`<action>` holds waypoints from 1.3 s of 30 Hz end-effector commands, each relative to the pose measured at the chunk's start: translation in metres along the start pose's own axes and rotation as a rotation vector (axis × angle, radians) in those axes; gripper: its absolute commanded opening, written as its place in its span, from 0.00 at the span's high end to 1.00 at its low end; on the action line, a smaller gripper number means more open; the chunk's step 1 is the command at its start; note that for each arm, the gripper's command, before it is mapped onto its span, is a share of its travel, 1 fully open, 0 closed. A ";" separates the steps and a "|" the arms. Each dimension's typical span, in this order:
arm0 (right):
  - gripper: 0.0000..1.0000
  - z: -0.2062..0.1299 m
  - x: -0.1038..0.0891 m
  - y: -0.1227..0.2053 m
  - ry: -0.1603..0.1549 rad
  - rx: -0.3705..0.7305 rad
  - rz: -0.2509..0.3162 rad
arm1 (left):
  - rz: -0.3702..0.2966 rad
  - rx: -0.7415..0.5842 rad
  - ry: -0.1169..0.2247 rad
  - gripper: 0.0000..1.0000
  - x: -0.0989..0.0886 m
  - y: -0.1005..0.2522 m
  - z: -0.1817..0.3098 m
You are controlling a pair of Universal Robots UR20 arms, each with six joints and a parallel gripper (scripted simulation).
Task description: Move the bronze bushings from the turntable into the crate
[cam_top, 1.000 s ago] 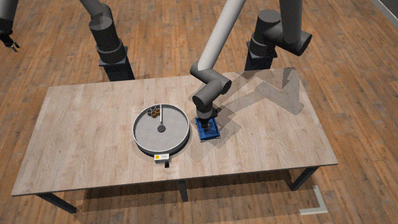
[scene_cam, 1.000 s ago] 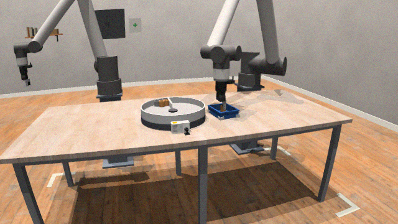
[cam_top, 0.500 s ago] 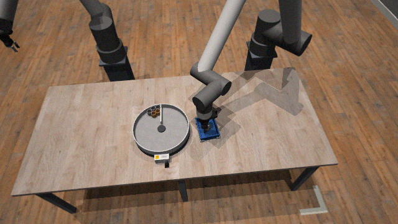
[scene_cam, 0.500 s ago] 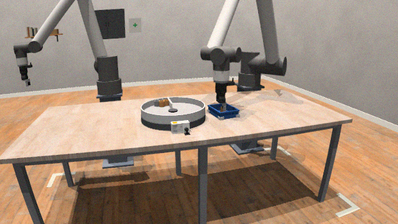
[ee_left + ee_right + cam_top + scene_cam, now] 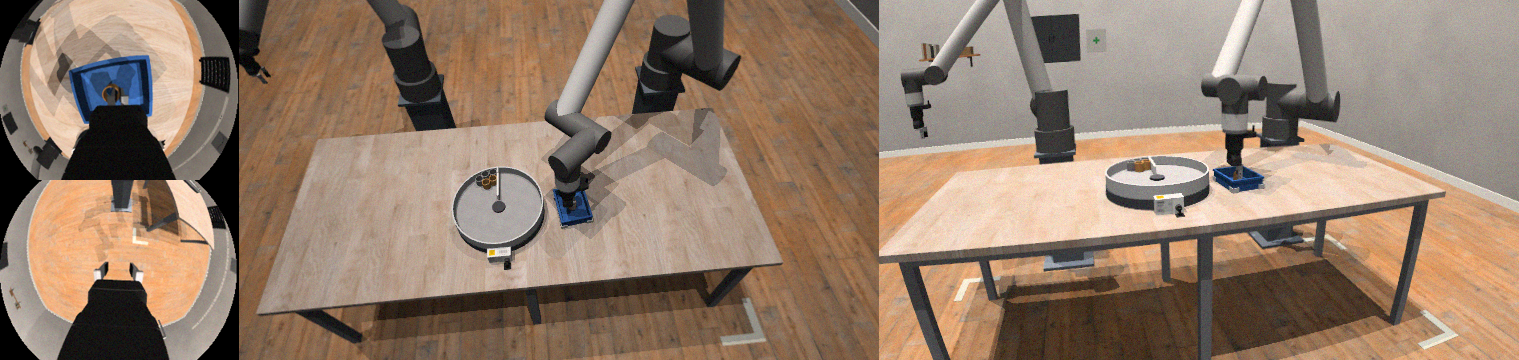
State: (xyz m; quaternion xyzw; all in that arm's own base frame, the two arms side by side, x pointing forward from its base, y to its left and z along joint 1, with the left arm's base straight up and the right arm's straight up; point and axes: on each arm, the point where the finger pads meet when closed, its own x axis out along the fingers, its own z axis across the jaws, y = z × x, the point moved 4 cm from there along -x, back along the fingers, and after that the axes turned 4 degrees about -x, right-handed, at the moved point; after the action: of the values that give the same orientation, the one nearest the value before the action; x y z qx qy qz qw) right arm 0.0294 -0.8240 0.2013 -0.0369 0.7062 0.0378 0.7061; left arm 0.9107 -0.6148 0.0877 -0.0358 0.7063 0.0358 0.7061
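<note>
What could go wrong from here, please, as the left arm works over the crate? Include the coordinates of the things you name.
The left jaws are closed on the wall of a bronze bushing (image 5: 1235, 175) (image 5: 105, 91) inside the blue crate (image 5: 579, 220) (image 5: 1250, 186) (image 5: 149, 80); if it catches a crate wall, the crate might tilt or leave its corner guides.
On the turntable (image 5: 474, 227) (image 5: 1129, 189), bronze and steel bushings stand bunched by the divider (image 5: 498, 185) (image 5: 1153, 167), so a later grasp could nudge or take a steel one.

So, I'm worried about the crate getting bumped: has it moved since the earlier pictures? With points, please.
No, the crate (image 5: 577, 220) (image 5: 1250, 183) (image 5: 148, 80) shows no visible shift against the turntable (image 5: 528, 238) (image 5: 1139, 192) beside it.
</note>
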 end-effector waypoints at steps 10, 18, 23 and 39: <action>0.00 0.000 -0.001 0.000 0.000 0.000 -0.001 | -0.001 0.000 -0.001 1.00 -0.001 0.000 0.000; 0.00 0.000 -0.001 0.000 0.000 0.000 -0.001 | -0.001 0.000 -0.001 1.00 -0.001 0.000 0.000; 0.00 0.000 -0.001 0.000 0.000 0.000 -0.001 | -0.001 0.000 -0.001 1.00 -0.001 0.000 0.000; 0.00 0.000 -0.001 0.000 0.000 0.000 -0.001 | -0.001 0.000 -0.001 1.00 0.004 0.000 0.000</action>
State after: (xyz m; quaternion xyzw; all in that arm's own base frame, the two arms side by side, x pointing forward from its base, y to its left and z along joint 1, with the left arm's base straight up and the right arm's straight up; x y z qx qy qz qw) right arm 0.0294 -0.8240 0.2013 -0.0369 0.7062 0.0378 0.7061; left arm 0.9107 -0.6148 0.0847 -0.0358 0.7063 0.0358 0.7061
